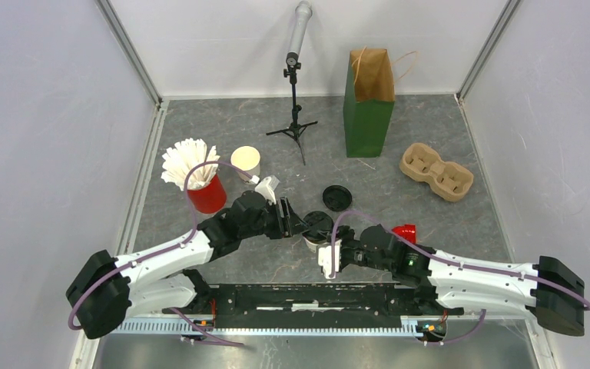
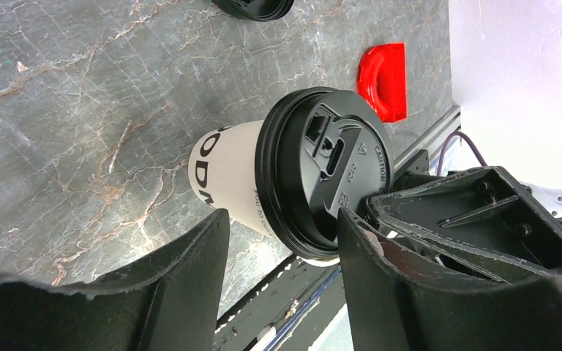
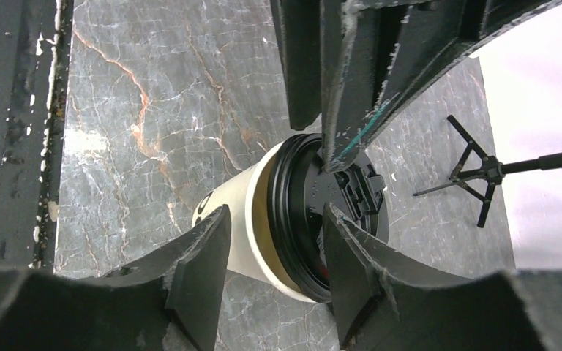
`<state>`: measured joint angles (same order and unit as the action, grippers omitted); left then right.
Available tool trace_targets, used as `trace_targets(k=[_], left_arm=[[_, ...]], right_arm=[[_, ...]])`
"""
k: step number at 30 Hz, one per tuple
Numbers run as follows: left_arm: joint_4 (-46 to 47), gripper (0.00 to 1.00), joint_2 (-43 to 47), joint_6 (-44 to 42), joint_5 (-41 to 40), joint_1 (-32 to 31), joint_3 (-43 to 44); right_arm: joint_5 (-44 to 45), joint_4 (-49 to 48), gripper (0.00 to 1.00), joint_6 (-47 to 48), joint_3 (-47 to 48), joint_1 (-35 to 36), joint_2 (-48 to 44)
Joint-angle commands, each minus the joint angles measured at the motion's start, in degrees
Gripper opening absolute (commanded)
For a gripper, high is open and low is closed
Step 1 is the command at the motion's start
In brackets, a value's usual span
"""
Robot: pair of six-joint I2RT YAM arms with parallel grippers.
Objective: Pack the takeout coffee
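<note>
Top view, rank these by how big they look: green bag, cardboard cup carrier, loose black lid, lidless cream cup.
1. Green bag, clearly the largest.
2. Cardboard cup carrier.
3. Loose black lid and lidless cream cup look about alike, so I won't rank them.

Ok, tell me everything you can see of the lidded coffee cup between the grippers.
The takeout coffee is a cream paper cup, dark lettering on its wall, with a black plastic sip lid tilted on top, not fully seated. It stands upright on the grey marbled table, towards its near edge. The left gripper and right gripper both straddle it; actual grip is unclear.
</note>
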<state>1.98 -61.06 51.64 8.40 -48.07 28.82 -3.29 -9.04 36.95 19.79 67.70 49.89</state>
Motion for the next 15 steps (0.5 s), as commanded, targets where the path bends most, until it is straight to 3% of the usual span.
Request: trace_targets(k=[1,15], left_arm=[[2.15,0.62,0.82,1.89,1.25,0.28,-0.34],[2.15,0.63,1.10,1.80,1.64,0.26,-0.52]], right_arm=[[2.94,-1.33,0.51,-0.20,0.82,0.63,0.29],[4.89,-1.32,0.38,-1.83,0.26,1.64,0.23]])
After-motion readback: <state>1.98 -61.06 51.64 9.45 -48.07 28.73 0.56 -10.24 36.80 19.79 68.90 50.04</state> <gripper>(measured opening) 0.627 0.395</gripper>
